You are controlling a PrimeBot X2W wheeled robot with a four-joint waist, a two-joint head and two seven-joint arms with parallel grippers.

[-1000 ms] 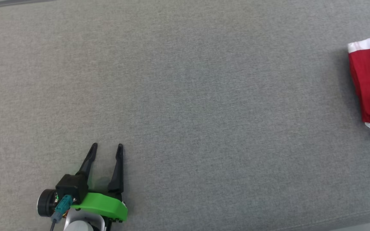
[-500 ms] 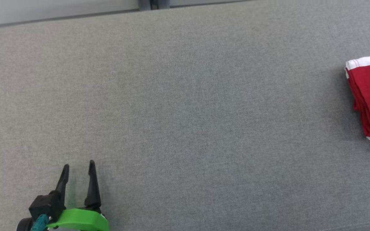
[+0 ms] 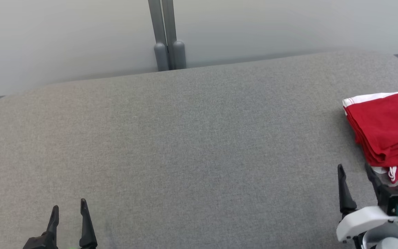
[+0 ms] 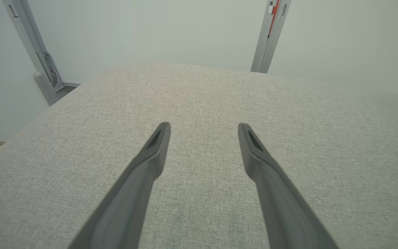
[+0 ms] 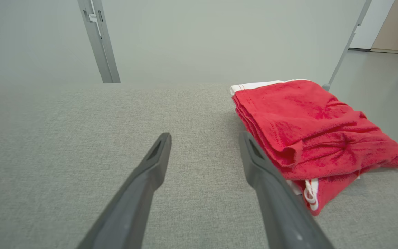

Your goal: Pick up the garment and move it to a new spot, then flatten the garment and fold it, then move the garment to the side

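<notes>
Right hand spread beside garment, white edge far.

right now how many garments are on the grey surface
1. A folded red garment with white trim lies at the right end of the grey surface, just beyond the open right gripper. Its stacked layers could hide another piece; I cannot tell.

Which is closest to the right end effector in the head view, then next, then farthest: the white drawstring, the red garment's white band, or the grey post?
1. White drawstring: beside the right end effector, at the near corner of the red garment.
2. White band: along the garment's far edge.
3. Grey post: at the wall, far off to the left.
</notes>
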